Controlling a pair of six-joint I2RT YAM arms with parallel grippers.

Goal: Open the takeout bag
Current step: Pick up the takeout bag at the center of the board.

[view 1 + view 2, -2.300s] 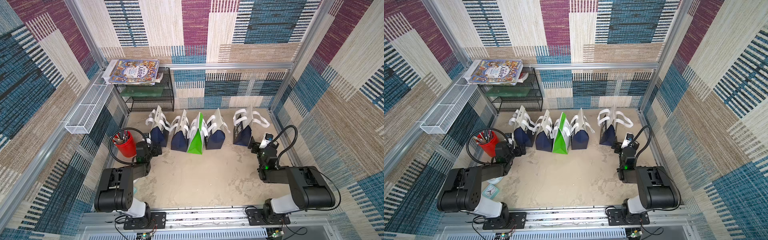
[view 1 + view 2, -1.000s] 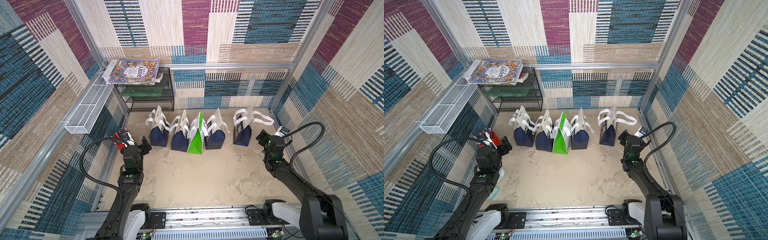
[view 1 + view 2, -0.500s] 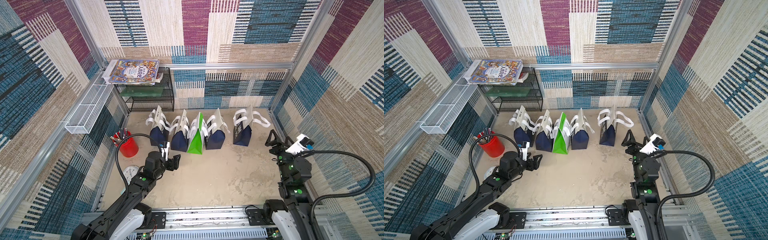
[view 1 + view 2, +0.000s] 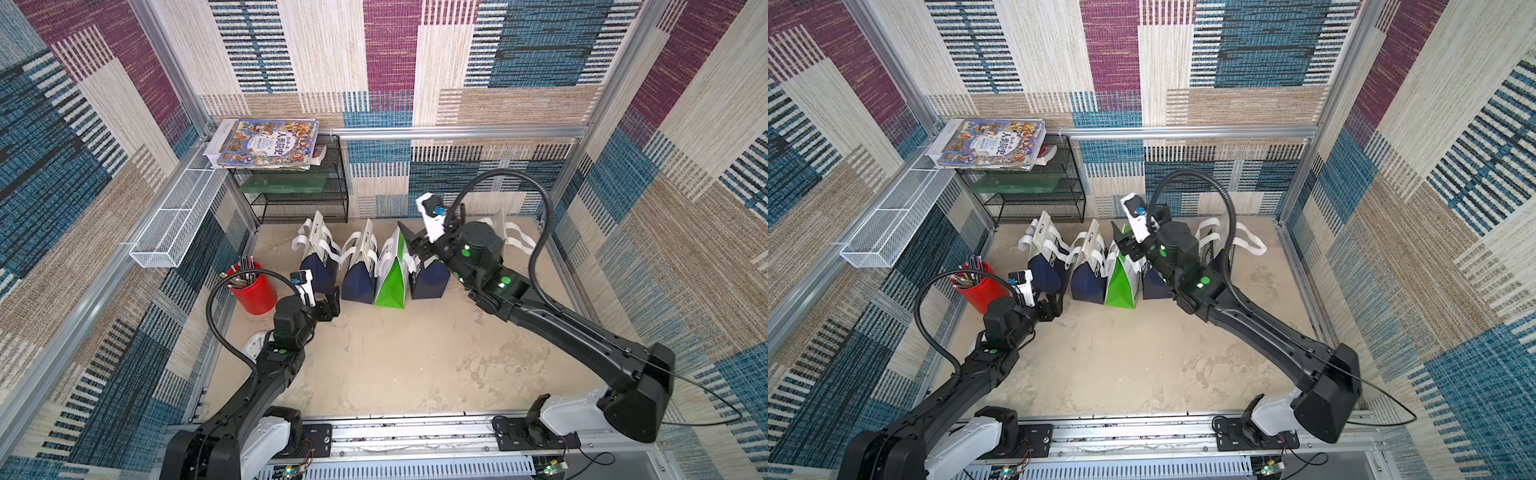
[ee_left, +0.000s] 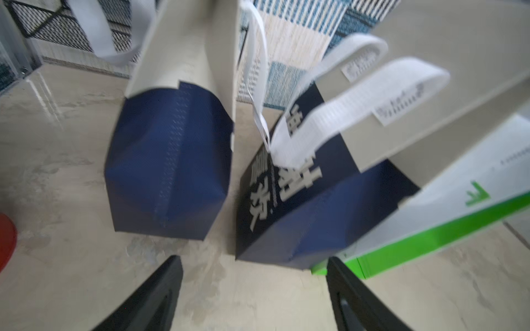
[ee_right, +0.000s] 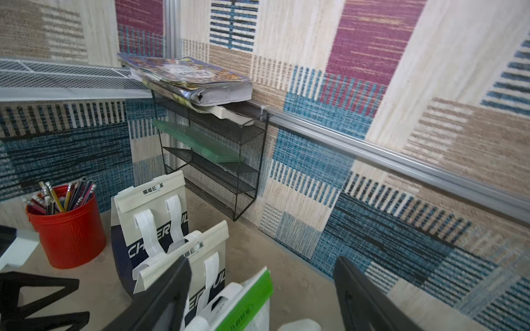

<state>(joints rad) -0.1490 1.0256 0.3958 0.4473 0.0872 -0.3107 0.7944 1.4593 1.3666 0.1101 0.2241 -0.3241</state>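
Several takeout bags stand shut in a row at the back of the table. In both top views, three are navy and beige (image 4: pixel 318 266) (image 4: pixel 359 280) (image 4: pixel 430 282), and a green and white one (image 4: pixel 390 286) (image 4: pixel 1121 286) stands among them. A further navy bag (image 4: pixel 505 224) is partly hidden behind my right arm. My right gripper (image 4: pixel 417 249) (image 6: pixel 262 260) hovers open just above the green bag's top edge (image 6: pixel 246 298), touching nothing. My left gripper (image 4: pixel 328 305) (image 5: pixel 252 259) is low and open, empty, just in front of the two leftmost navy bags (image 5: pixel 169 160) (image 5: pixel 301 200).
A red cup of pencils (image 4: pixel 253 291) stands left of the bags, close to my left arm. A black wire shelf (image 4: pixel 299 199) with books on top fills the back left corner. A white mesh basket (image 4: pixel 174 220) hangs on the left wall. A small white object (image 4: pixel 253 345) lies beside my left arm.
My right arm has swung from the right wall over to the middle of the row, above the green bag. My left arm has reached forward to the leftmost bags.
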